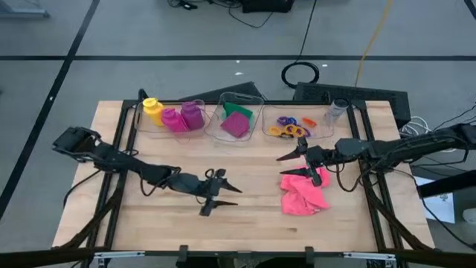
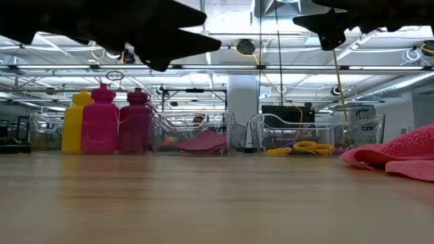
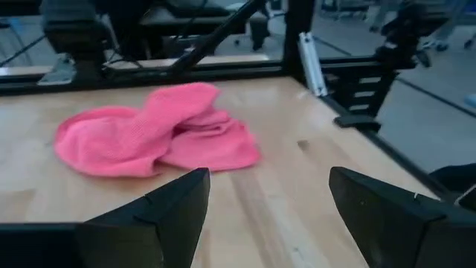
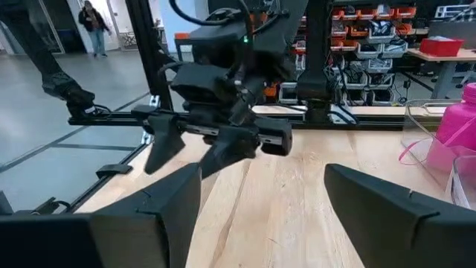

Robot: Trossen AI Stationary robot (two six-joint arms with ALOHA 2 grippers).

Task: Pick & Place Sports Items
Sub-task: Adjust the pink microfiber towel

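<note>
Pink cloth [image 1: 303,195] lies loose on the table [image 1: 245,223], just beneath the right gripper [image 1: 295,165], jaws spread. Best drop onto the thick fold. Left gripper [image 1: 223,198] waits open mid-table.

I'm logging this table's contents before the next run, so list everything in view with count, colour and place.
small plastic bottles: three, yellow, magenta and purple, upright in the clear bin at the far left.
folded cloths: two, green and magenta, in the middle clear bin.
small scissors: several, orange, yellow, purple and blue, in the right clear bin.
soft pink cloth: one, crumpled on the bare wood on the table's right side.
clear plastic bins: three, in a row along the far edge.
wooden table: one, light wood, black frame.
left gripper: open, over the table's middle.
right gripper: open, just above the pink cloth.
</note>
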